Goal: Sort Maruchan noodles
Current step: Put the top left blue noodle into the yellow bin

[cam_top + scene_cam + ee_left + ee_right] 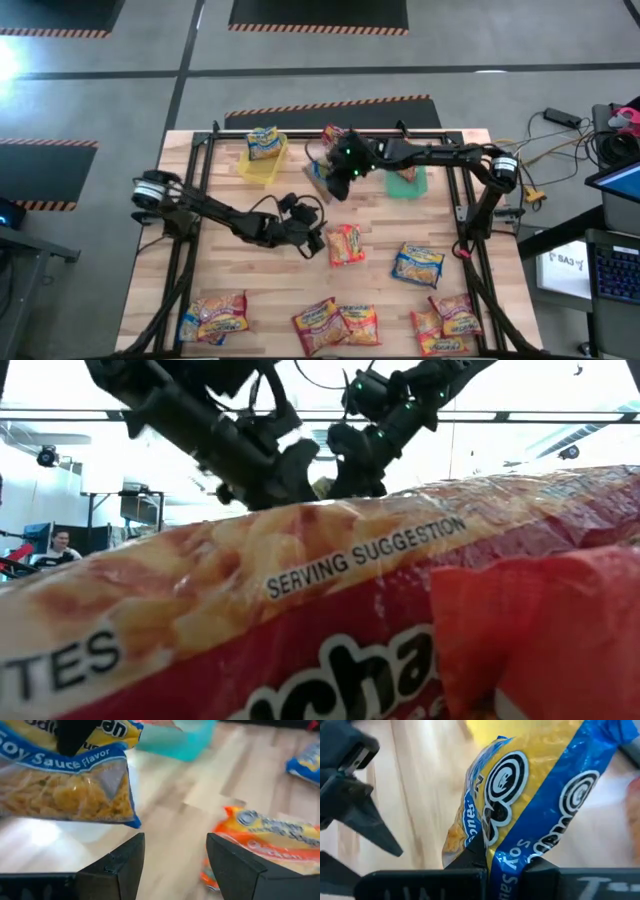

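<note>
Left gripper (316,243), jaws open and empty, moves at desk centre beside an orange packet (346,244) at its 3 o'clock. Right gripper (335,183), at 12 o'clock from centre, grips 1 blue-and-yellow soy-sauce packet (530,805) by its edge; carry it level, release low over its bin.
</note>
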`<move>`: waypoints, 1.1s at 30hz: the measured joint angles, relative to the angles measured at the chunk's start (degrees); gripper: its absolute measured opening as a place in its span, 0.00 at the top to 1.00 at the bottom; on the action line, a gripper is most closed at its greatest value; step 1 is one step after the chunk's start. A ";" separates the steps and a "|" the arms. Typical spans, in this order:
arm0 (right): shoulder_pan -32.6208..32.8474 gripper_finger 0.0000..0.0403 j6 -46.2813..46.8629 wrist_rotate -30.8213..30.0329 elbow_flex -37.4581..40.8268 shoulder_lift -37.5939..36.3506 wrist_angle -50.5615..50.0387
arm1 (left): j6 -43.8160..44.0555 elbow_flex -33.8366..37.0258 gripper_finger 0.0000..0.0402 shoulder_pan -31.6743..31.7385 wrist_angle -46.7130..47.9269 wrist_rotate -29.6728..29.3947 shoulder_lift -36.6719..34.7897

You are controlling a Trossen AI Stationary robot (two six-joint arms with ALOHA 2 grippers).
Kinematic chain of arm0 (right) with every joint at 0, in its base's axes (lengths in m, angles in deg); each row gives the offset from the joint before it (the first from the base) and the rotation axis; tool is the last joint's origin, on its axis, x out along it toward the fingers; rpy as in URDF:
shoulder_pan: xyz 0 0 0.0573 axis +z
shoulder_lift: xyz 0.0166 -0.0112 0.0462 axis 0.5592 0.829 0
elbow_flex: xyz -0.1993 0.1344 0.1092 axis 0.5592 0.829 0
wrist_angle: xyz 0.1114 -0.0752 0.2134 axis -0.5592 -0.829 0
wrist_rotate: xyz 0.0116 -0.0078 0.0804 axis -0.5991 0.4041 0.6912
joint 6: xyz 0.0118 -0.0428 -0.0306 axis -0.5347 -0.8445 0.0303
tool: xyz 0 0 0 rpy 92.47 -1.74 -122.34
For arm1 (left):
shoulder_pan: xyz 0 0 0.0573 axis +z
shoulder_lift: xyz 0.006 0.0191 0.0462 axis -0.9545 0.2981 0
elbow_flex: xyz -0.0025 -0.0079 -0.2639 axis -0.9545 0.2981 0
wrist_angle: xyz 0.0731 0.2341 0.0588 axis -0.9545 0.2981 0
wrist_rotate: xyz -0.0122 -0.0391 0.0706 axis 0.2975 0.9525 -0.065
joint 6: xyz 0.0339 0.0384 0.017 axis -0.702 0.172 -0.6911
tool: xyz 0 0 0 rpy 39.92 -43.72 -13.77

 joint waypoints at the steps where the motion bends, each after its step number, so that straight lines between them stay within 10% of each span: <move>1: -0.47 0.98 -0.40 0.00 -1.00 0.00 -0.09 | 0.15 0.12 0.51 -0.03 1.87 -1.66 -1.31; 13: -4.42 0.98 -4.34 0.30 -4.91 0.69 12.00 | 29.56 1.51 0.51 -0.36 38.67 -23.24 -11.25; 25: -4.58 0.98 -10.94 0.66 -15.17 14.49 18.08 | 58.80 5.36 0.51 -0.37 63.44 -22.90 -12.01; 33: -5.11 0.98 -18.60 1.14 -30.45 25.29 16.65 | 63.34 5.50 0.51 -0.37 71.04 -20.06 -12.03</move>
